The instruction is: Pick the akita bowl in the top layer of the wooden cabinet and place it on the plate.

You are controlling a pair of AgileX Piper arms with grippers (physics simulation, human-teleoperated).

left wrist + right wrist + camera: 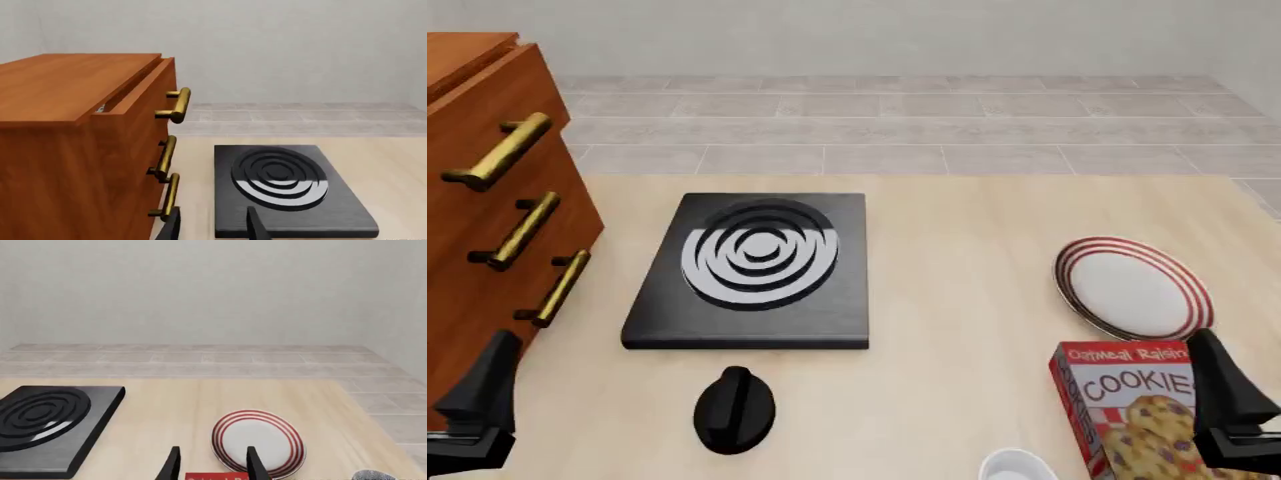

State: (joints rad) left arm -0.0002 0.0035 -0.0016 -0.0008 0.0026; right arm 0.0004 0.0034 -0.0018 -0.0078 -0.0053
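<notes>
- Pale wood table [974,300]; cabinet [481,230] at left, top layer [143,95] slightly out.
- Plate [1132,288] bare, right of hob [754,268].
- Left gripper [212,225] and right gripper [212,463] both spread, holding nothing.

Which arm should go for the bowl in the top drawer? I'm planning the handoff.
Left, probably. The left gripper sits beside the wooden cabinet, whose top layer stands slightly open. The right gripper is across the table, by the plate.

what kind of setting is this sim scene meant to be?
Likely a simulated kitchen tabletop: a black stove burner with its knob, a red-striped plate, and a cookie box sit on a light wood table beside a wooden cabinet.
</notes>
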